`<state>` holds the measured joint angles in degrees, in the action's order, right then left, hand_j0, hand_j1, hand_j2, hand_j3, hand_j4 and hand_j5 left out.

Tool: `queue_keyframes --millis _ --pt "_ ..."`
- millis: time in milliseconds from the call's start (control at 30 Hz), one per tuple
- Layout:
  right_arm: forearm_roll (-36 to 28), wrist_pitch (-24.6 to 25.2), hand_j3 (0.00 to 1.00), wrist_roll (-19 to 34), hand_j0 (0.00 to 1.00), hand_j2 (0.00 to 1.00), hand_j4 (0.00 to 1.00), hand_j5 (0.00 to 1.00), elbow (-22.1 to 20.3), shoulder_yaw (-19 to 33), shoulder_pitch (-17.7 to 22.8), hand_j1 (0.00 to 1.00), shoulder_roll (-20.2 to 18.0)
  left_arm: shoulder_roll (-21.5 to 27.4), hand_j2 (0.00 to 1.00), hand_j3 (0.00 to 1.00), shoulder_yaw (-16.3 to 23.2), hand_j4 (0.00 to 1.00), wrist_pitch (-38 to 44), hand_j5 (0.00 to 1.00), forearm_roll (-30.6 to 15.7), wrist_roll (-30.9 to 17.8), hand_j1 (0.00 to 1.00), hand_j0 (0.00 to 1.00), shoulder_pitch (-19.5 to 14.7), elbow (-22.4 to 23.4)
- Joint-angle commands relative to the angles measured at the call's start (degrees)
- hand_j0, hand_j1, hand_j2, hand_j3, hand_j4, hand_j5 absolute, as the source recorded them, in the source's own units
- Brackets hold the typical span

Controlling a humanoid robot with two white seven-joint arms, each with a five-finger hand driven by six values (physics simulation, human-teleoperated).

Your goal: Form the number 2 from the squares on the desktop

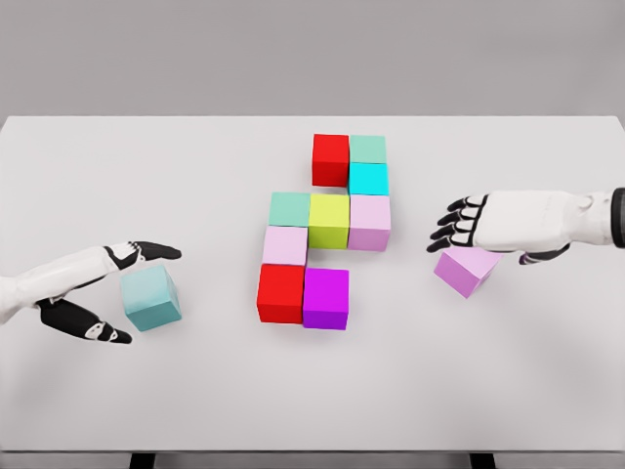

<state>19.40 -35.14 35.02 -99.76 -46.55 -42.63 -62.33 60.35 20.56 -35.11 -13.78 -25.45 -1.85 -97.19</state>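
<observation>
Beside left hand point(98, 293) — teal cube point(151, 298) (untouched)

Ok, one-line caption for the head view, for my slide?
Nine cubes form a partial 2; left hand flanks a teal cube, right hand over a lilac cube.

Setting: you are looking at a bare simulated tabletop workspace, not a furnished room; nothing marks it as a home, shop or kitchen.
Surface: a plain white table point(107, 401) fills nearly your whole view, its far edge running straight across at 12 o'clock.
Backdrop: beyond that edge you see only a flat grey wall point(293, 54), with no fixtures.
Floor: a thin dark strip and two black table supports point(143, 460) show at 6 o'clock.
Rendering: even lighting, soft shadows and clean untextured surfaces tell you it is a simulator's scene.
</observation>
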Motion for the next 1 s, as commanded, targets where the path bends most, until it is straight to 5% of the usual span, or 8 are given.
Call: queue_keyframes --millis 0,600,967 --pt "-0.3 0.1 1.00 0.0 1.00 1.00 1.00 1.00 0.0 0.0 0.0 1.00 0.0 -0.2 1.00 1.00 0.0 1.00 0.1 1.00 -0.4 0.0 1.00 1.00 0.0 0.4" --pt "-3.9 0.1 1.00 0.0 1.00 1.00 1.00 1.00 1.1 -1.5 1.0 1.00 1.7 -4.5 1.00 1.00 0.8 1.00 0.1 1.00 0.2 0.0 1.00 1.00 -1.0 3.4" --pt "-3.9 0.3 1.00 0.0 1.00 1.00 1.00 1.00 7.8 -1.8 1.0 1.00 3.6 -4.6 1.00 1.00 1.3 1.00 0.1 1.00 -0.3 0.0 1.00 1.00 -1.0 6.4"
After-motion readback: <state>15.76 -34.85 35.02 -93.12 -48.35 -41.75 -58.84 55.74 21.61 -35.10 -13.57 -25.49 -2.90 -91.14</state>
